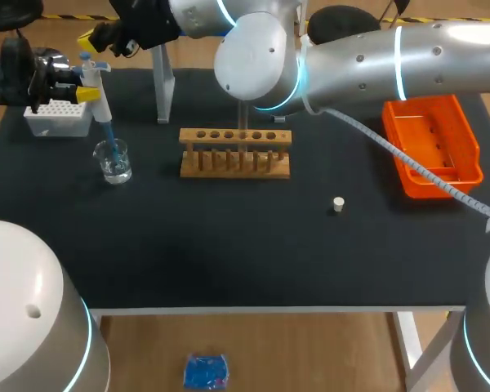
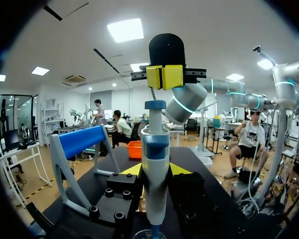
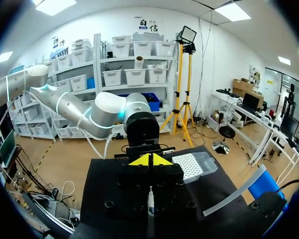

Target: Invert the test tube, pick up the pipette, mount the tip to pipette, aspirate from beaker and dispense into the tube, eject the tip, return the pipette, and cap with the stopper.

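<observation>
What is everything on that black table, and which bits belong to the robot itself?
table: one, black, under everything.
tip box: one, white, far left corner.
beaker: one, clear glass, in front of the tip box.
pipette: one, white and blue, upright over the beaker, blue tip pointing into it.
pipette stand: one, pale grey, far side, left of middle.
rack: one, wooden, middle.
test tube: one, clear, upright at the rack.
stopper: one, white, right of the rack, nearer the front.
tray: one, orange, right side.
left gripper: yellow tips, shut on the pipette.
right gripper: yellow tips together, directly above the pipette's top.
</observation>
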Controlling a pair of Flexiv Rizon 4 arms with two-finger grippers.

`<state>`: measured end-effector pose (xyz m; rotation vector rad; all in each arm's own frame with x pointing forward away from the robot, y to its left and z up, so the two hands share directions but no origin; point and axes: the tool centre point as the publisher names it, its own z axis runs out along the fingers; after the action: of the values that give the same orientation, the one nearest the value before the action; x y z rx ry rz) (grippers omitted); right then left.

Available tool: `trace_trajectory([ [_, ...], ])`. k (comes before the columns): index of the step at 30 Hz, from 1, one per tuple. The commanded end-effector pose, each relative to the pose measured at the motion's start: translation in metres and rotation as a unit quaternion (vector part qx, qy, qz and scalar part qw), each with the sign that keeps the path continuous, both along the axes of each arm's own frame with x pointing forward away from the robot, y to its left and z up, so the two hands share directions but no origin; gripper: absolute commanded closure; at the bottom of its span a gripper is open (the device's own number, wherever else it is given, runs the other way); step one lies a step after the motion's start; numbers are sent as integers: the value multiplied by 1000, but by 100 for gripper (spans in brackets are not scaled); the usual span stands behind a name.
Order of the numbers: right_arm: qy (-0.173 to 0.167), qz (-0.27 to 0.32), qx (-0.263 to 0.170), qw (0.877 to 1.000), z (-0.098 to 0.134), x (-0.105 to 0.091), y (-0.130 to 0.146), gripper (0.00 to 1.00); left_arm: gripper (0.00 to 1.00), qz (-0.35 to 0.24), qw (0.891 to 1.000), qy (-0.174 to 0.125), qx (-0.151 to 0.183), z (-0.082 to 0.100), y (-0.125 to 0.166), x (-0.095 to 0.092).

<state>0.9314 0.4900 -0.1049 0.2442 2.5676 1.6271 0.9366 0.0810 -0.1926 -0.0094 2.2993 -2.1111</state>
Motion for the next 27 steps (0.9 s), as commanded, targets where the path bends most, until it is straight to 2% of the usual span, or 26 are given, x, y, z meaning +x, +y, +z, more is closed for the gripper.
trace_trajectory([
  [1, 1, -5, -18, 1000, 2, 0, 4, 100, 100, -2, 1000, 0, 0, 0, 1, 1],
  [17, 0, -9, -20, 1000, -7, 14, 11, 100, 100, -2, 1000, 0, 0, 0, 1, 1],
  [27, 5, -9, -25, 1000, -12, 14, 15, 100, 100, -2, 1000, 0, 0, 0, 1, 1],
])
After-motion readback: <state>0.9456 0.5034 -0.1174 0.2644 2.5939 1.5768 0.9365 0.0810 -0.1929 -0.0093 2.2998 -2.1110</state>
